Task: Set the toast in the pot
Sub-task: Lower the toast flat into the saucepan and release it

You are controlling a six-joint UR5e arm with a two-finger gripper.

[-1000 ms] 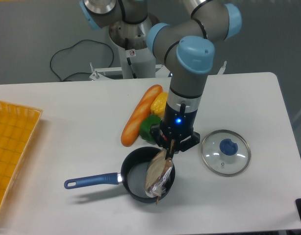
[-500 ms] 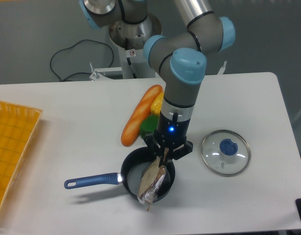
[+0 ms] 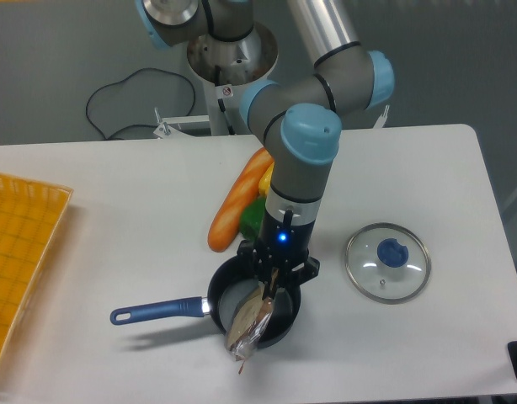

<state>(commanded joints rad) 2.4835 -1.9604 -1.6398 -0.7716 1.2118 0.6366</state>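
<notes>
Fingers point(image 3: 273, 278) pinch the top edge of the wrapped toast point(image 3: 249, 321), which hangs below them over the pot point(image 3: 229, 301). Step in hand: placing. Toast's long axis slopes down and toward the camera; its lower corner juts past the pot's near rim, above the surface point(image 3: 427, 353). Judgement: next move needs the slice shifted back inside the rim before letting go.

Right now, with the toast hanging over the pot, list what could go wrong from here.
1. The toast hangs tilted from the gripper, its lower end past the near rim of the pot; released now, it may tip out onto the table.
2. The wrap could snag on the rim as it goes down.
3. The pot is light-looking; a nudge might slide it or swing its blue handle.
</notes>
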